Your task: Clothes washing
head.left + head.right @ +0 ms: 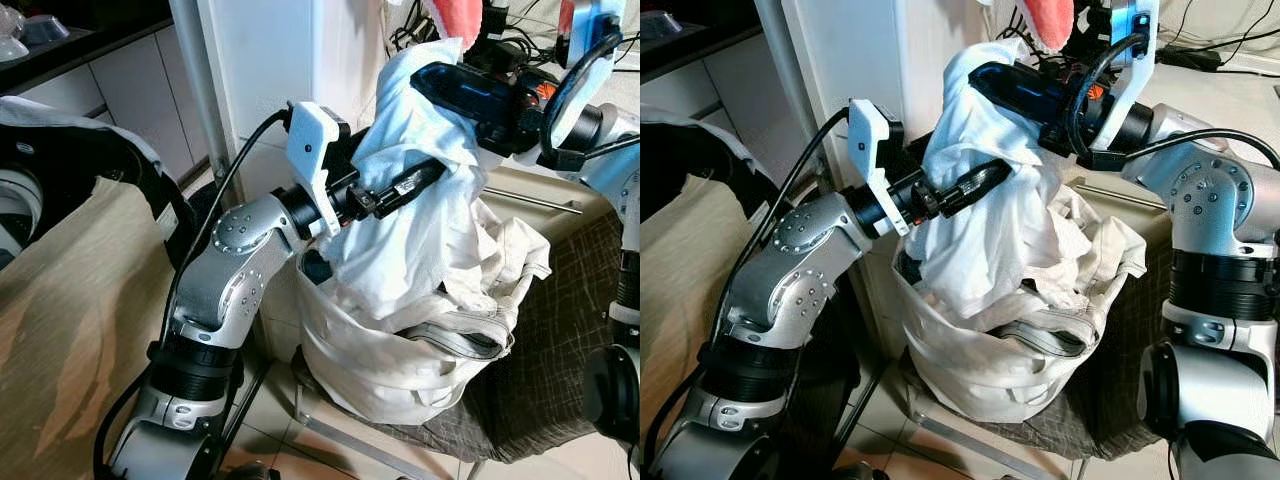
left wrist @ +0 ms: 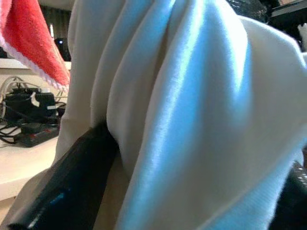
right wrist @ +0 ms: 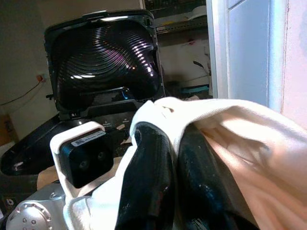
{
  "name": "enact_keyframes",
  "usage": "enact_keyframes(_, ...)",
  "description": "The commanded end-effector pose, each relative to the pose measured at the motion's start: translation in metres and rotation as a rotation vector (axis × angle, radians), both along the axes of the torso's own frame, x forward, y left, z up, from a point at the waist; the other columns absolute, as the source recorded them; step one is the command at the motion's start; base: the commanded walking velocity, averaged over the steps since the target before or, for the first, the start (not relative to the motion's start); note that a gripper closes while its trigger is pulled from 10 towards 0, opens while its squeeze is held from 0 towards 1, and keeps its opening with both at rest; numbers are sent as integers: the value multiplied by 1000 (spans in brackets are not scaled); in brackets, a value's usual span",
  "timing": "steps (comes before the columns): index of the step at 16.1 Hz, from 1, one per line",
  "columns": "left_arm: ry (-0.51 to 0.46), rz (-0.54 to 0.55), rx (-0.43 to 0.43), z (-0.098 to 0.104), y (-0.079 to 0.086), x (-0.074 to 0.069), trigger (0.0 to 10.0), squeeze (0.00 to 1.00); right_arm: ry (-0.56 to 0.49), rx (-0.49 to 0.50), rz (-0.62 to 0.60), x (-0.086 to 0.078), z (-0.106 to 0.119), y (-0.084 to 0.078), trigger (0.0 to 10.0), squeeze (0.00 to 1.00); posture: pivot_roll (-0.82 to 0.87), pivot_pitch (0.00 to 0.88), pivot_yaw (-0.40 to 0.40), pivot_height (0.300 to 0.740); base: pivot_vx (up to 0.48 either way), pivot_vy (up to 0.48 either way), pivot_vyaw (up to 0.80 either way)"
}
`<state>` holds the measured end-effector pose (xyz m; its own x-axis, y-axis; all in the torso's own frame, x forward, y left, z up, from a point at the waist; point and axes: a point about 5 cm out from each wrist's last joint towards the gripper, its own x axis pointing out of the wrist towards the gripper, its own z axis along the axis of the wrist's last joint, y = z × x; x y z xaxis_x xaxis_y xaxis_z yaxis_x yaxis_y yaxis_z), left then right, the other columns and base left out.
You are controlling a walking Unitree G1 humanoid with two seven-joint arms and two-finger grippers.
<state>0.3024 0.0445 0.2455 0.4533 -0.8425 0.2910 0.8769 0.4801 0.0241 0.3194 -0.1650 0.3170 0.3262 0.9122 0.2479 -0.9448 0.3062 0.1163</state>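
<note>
Lifting white garment [image 1: 420, 220] out of cloth laundry bag [image 1: 390, 370]: head views show left gripper [image 1: 415, 183] open around mid-fold, right gripper [image 1: 1005, 85] clamped on top bunch. Garment hangs vertical between them, tail in bag below.
Left wrist view: black finger [image 2: 62, 191] pressed against fabric.
Right wrist view: both fingers [image 3: 148, 177] closed narrow on cloth; right arm higher, nearer top.
</note>
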Motion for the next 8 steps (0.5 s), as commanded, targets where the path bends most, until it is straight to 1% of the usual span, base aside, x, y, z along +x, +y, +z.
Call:
enact_keyframes(1, -1, -36, -8, 1, -3, -4, 0, 0, -18, 20, 6, -4, 4, -2, 0, 0, -51, 0, 12, 740, 0, 0, 0)
enact_keyframes(8, 4, -51, -11, 1, -1, -5, 0, 0, -8, 1, -18, -2, 1, -1, 0, 0, -49, 0, 12, 740, 0, 0, 0)
